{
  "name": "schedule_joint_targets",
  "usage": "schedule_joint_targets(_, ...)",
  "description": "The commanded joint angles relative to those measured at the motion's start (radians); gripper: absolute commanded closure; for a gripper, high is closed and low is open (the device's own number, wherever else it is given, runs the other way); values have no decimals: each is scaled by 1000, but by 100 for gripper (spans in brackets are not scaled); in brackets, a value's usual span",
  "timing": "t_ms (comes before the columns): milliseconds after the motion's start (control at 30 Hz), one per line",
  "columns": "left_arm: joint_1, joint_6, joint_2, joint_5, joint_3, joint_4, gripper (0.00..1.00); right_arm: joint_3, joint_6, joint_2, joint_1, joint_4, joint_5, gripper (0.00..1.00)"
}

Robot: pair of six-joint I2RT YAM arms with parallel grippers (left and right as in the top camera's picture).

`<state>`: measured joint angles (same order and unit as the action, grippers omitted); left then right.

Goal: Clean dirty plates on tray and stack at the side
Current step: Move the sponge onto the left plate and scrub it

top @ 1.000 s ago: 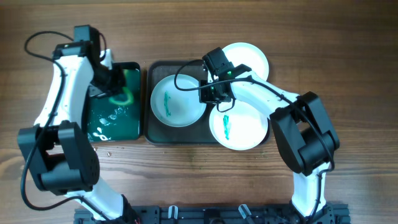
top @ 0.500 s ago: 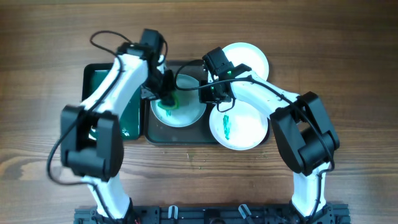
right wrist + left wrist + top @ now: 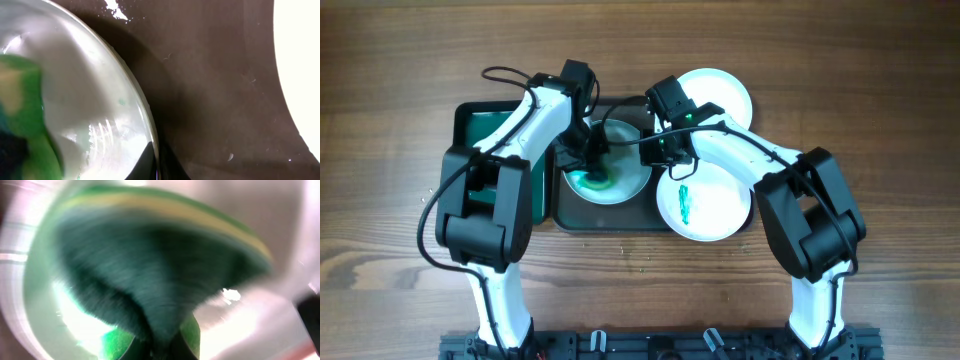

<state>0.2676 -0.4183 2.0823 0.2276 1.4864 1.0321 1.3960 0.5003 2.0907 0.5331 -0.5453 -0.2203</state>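
Observation:
A white plate [image 3: 620, 175] sits on the dark tray [image 3: 565, 210]. My left gripper [image 3: 590, 168] is shut on a green and yellow sponge [image 3: 150, 270] and presses it onto the plate's left half, leaving green smear. My right gripper [image 3: 655, 155] is shut on the plate's right rim [image 3: 150, 130], one finger inside and one outside. A second white plate with green marks [image 3: 705, 205] lies on the right part of the tray. A clean white plate [image 3: 725, 95] lies behind it.
A dark green basin of soapy water [image 3: 485, 130] stands left of the tray. Wooden table [image 3: 880, 120] surrounds everything. The tray's bare dark floor [image 3: 225, 75] shows in the right wrist view.
My left gripper carried the sponge from the green basin rightward onto the plate on the tray and now rubs it lower on the plate. The right gripper has not moved.

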Motion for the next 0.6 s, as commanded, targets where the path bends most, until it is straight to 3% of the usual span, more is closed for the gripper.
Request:
schedule_joint_targets(0, 40, 216, 28, 256, 3, 4, 96, 3, -3, 30, -6, -18, 11, 96)
schedule_joint_targets(133, 35, 162, 28, 128, 3, -25, 96, 3, -3, 30, -6, -23, 10, 96)
schedule_joint_targets(400, 9, -148, 28, -406, 3, -40, 96, 3, -3, 30, -6, -25, 11, 95)
schedule_joint_targets(567, 23, -164, 28, -405, 3, -9, 96, 3, -3, 30, -6, -25, 10, 95)
